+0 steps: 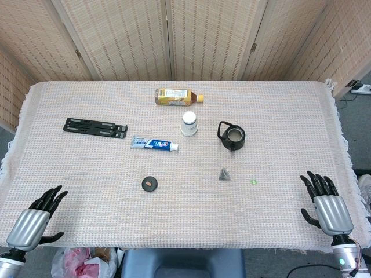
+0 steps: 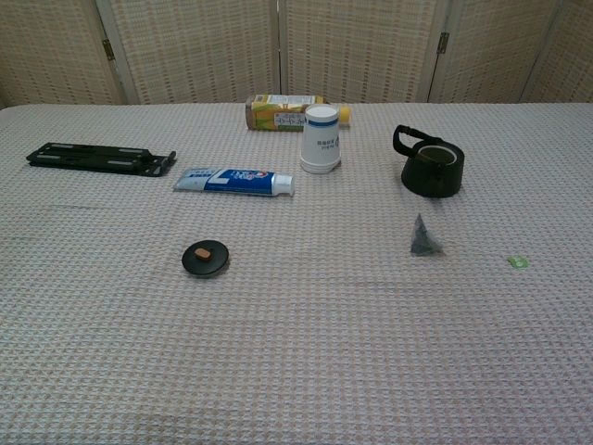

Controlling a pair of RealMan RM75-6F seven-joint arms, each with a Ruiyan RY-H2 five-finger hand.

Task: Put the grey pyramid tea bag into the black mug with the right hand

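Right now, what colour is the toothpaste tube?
The toothpaste tube is blue and white, with a white cap; the chest view shows it best.

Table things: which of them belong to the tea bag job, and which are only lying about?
For the job:
grey pyramid tea bag
small green tag of the tea bag
black mug
right robot hand, open, holding nothing

Lying about:
toothpaste tube
white paper cup
drink bottle, on its side
black folding stand
black round lid

Right hand (image 1: pixel 326 208) at near right table edge, fingers spread. Bare cloth between it and grey pyramid tea bag (image 1: pixel 224 174); only small green tag (image 1: pixel 253 182) lies there. Black mug (image 1: pixel 232 137) just behind bag, white cup (image 1: pixel 189 123) well left.
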